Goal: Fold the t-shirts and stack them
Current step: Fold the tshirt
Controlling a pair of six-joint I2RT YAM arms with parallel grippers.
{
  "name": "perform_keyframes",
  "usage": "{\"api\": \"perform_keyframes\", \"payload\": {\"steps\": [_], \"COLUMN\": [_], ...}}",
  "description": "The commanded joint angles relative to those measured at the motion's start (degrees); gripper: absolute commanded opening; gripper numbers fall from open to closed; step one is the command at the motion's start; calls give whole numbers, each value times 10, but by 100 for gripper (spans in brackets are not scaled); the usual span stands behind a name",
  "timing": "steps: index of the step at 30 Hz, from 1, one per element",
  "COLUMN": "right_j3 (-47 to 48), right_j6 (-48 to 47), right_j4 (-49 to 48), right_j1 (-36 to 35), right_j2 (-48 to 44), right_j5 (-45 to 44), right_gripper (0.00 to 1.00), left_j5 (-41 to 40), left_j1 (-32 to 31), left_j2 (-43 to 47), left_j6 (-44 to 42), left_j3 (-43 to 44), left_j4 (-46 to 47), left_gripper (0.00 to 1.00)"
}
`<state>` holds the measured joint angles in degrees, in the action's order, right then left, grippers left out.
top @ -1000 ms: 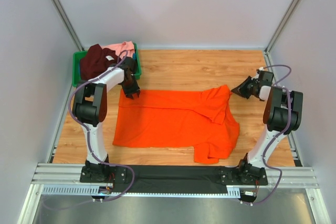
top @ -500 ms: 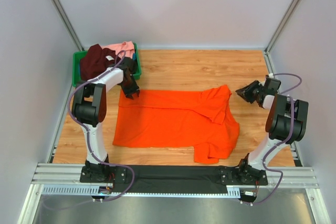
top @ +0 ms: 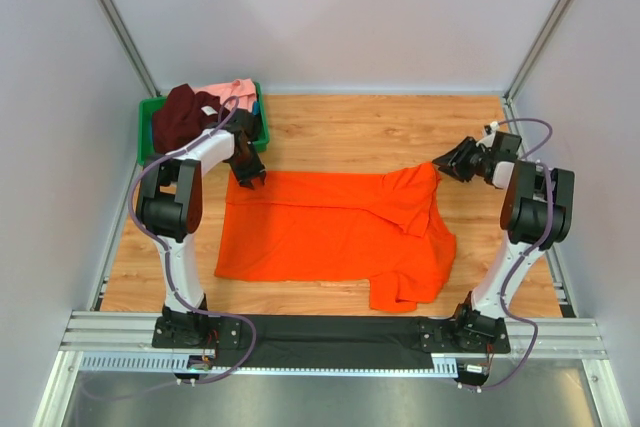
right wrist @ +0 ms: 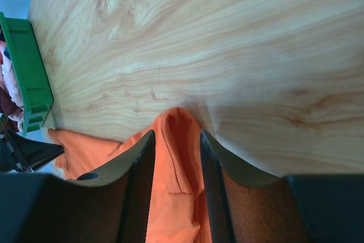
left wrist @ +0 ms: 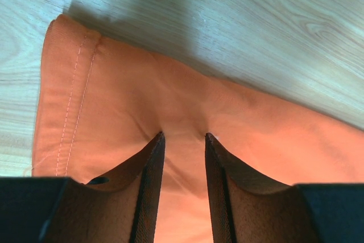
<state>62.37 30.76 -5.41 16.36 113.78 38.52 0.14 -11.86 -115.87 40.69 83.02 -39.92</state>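
Observation:
The bright orange t-shirt [top: 330, 227] lies spread on the wooden table, with its right side folded over and rumpled. My left gripper [top: 250, 179] sits on its far left corner. In the left wrist view the jaws [left wrist: 183, 135] stand a narrow gap apart, tips pressed into the puckered orange cloth [left wrist: 170, 95]. My right gripper [top: 445, 163] is at the shirt's far right corner. In the right wrist view it [right wrist: 175, 132] is open, straddling a raised orange fold [right wrist: 177, 163]. The dark maroon shirt [top: 183, 115] and the light pink shirt [top: 235, 90] lie bunched in the bin.
The green plastic bin [top: 146, 142] stands at the far left corner, just behind my left gripper; its rim also shows in the right wrist view [right wrist: 25, 66]. Grey walls and metal posts close in the table's sides. A rail runs along the near edge.
My right gripper swung away to the right, then came back left onto the shirt's far right corner. The left arm and the shirt have not moved.

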Motion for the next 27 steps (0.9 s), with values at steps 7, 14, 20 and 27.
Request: {"api": "perform_keyframes", "payload": {"steps": [7,14,20,27], "right_j3": [70,81,31,-90], "right_j6": [-40,-25,18,125], "right_j4": [80,88,38,-57], "right_j1": [-17,-18,-7,9], "right_j2": [36,52,13,-58], "right_j5": [18,14,-52,-157], "right_gripper": [36,24,0,0], "left_j5": [0,-1,-29,-44], "left_j1": [2,2,2,3], "left_j2": [-1,-1,5,15], "left_j6": [4,-3,9,26], "left_j3": [-19,-18,-28,-46], "left_j4": [7,4,-7,-1], "left_gripper": [42,41,41,42]}}
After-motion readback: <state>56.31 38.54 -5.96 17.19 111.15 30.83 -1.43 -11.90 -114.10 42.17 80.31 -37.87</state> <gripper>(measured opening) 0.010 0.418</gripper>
